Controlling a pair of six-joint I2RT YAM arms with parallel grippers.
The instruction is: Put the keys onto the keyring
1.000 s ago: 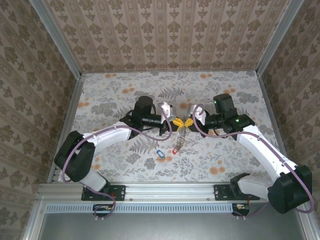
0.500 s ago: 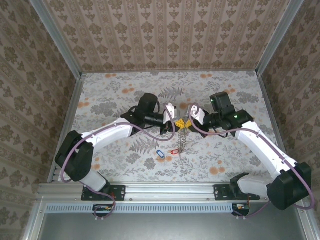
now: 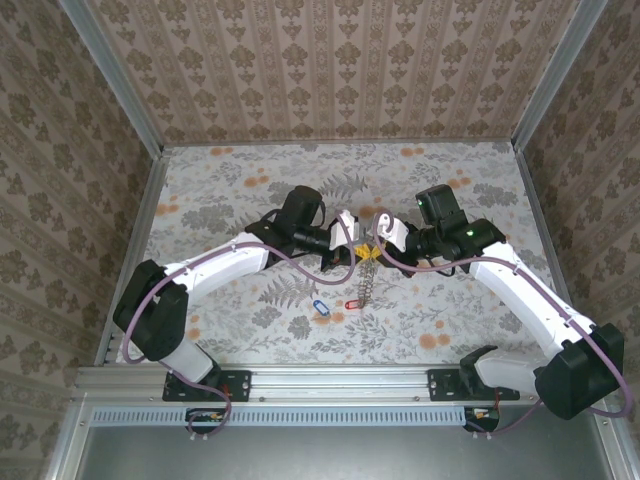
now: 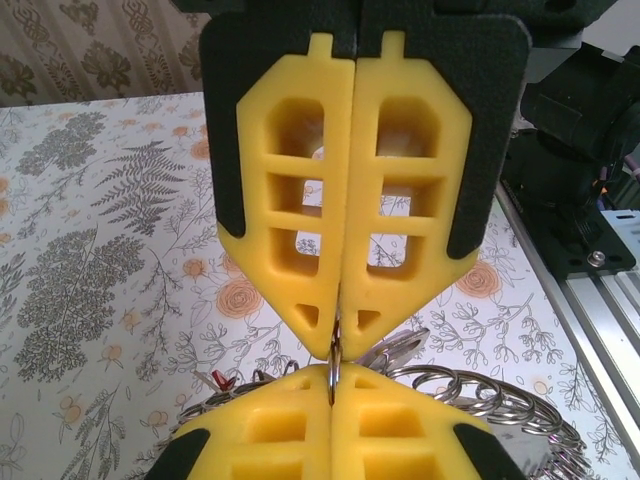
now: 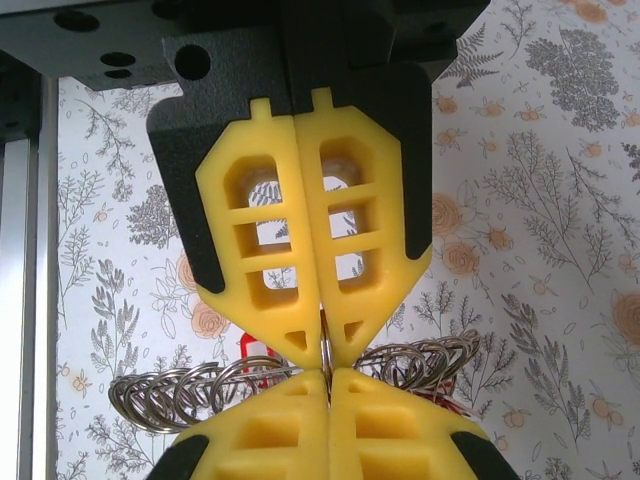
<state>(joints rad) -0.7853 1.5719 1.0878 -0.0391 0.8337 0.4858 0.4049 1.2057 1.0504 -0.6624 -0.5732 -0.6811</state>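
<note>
Blue key [image 3: 319, 307] lies loose on the floral worktop [image 3: 230, 180] and red key hangs from the keyring, in the lower middle of the top view. They are side by side and not touching. Only the red one is on the ring, so the threading looks not yet done.

Just above them in that frame the keyring [image 3: 368, 278] hangs as a thin grey string of coils, its lower end near the red key. Whether it touches the worktop cannot be told. Its top is caught where the two pincers meet tip to tip at frame centre.

The left pincer [image 4: 338, 340] has its yellow fingers [image 4: 290, 200] pressed fully together, with a thin wire loop of the keyring nipped at their tips. The right pincer [image 5: 323, 350] is likewise closed tight on a loop of the same ring, and coils spill to either side at the bottom of its wrist view.

Gripped from both sides like this, the ring is probably being steadied or pried so a gap can open for a key. Both keys sit below the gripped loop, clear of either pincer.
</note>
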